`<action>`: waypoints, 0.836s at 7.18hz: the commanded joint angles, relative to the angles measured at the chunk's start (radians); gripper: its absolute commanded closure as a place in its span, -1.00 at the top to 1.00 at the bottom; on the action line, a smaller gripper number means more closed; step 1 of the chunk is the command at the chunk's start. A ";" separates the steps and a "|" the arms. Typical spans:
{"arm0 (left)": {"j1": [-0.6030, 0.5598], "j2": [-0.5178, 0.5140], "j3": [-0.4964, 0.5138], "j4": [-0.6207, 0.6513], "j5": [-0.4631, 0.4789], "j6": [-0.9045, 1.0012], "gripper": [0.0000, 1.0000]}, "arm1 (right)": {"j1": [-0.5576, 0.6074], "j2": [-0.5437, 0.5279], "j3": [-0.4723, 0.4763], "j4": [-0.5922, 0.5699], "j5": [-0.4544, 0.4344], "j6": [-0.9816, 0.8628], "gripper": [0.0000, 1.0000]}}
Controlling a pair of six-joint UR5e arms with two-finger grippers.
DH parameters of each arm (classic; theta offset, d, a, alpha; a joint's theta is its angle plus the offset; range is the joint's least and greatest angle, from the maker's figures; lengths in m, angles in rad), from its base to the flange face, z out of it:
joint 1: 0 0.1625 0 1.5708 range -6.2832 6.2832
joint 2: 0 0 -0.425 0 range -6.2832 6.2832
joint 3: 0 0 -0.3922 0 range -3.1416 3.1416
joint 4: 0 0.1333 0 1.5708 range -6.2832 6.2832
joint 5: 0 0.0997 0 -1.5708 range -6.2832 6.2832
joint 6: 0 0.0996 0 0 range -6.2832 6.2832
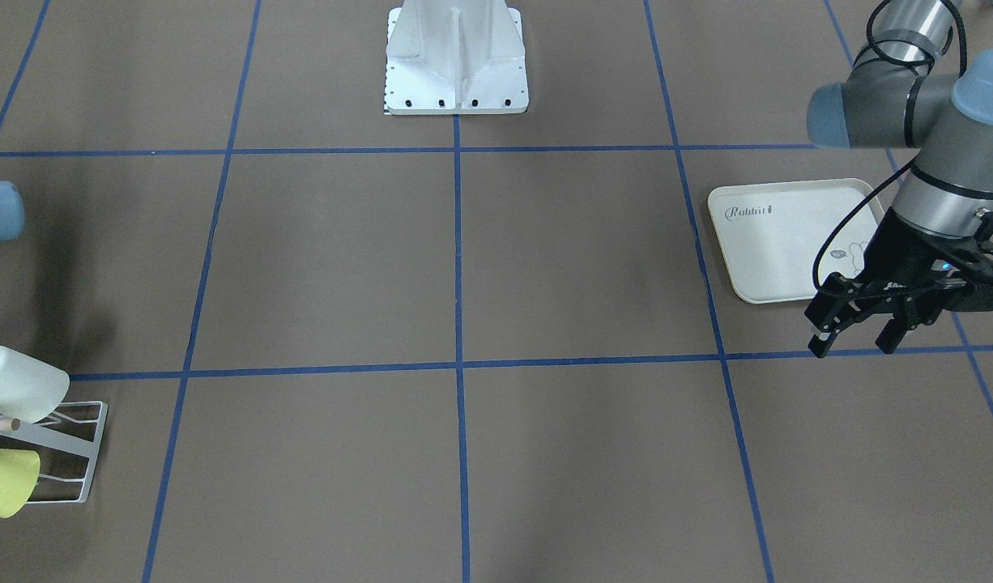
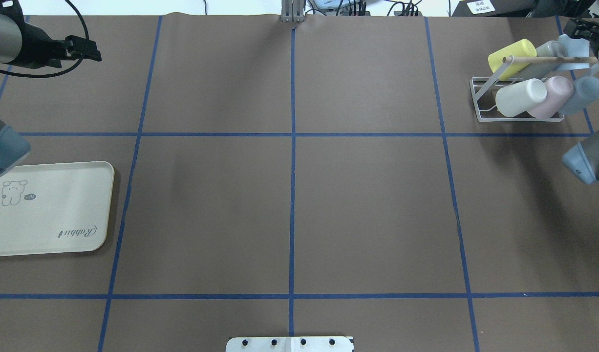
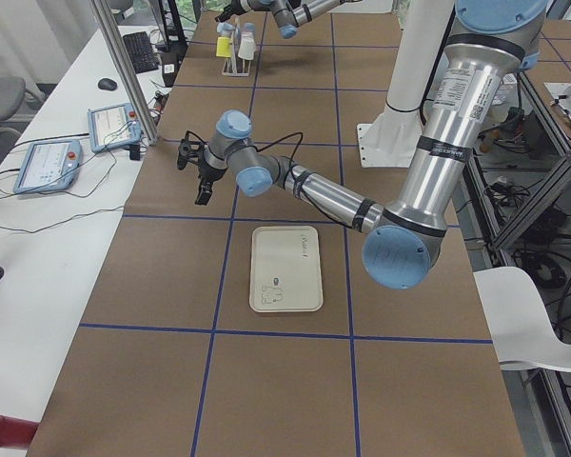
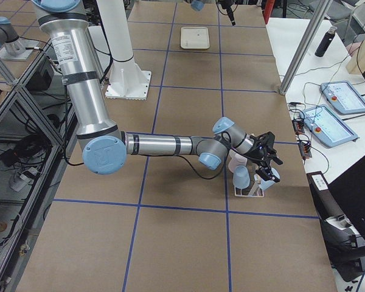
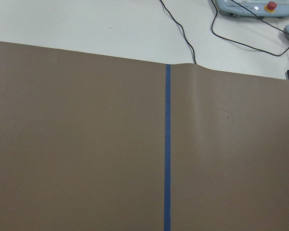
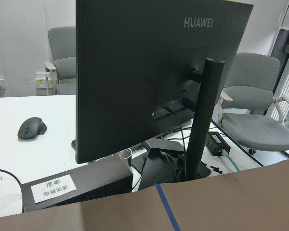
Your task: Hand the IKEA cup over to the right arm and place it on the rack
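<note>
The white wire-frame rack (image 2: 475, 100) with a wooden dowel, at the table's 2 o'clock near the far edge, carries 6 plastic cups. The pale-blue plastic cup (image 2: 575, 48) at its outer end is probably the task's, so placing looks nearly done. The right gripper (image 4: 264, 161) hovers beside it, and its jaws are wide open. Next it should lift clear of the dowel. The left gripper (image 1: 853, 346) hangs spread and empty at 10 o'clock, with wide room mid-table.
</note>
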 commanded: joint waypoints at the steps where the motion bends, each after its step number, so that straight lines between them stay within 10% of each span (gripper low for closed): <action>1: -0.013 0.028 0.004 0.003 -0.001 0.148 0.98 | 0.008 -0.005 0.032 0.000 0.054 -0.025 1.00; 4: -0.014 0.030 0.004 0.004 -0.001 0.148 0.98 | 0.049 0.012 0.029 -0.011 0.078 -0.089 1.00; 6: -0.048 0.053 0.007 0.009 -0.004 0.255 0.98 | 0.174 0.047 0.034 -0.069 0.271 -0.190 1.00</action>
